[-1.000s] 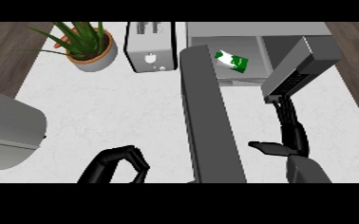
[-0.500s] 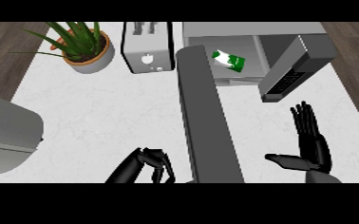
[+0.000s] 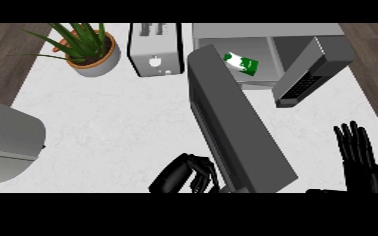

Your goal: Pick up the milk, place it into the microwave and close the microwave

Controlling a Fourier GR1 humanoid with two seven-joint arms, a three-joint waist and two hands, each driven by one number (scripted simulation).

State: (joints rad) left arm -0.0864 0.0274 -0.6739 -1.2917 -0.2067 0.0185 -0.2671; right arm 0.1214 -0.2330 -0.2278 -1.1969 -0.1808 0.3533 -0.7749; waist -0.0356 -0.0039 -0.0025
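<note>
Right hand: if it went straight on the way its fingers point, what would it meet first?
Probably the microwave's keypad end; the open right hand points up the view across bare counter toward it, though height is unclear.

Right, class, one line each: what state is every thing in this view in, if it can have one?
microwave: open
microwave door: swung wide out over the counter
milk: inside the microwave, tilted
left hand: fingers curled, beside the door's near end, holding nothing
right hand: open, fingers straight up, at the view's right edge
plant: upright in its pot
</note>
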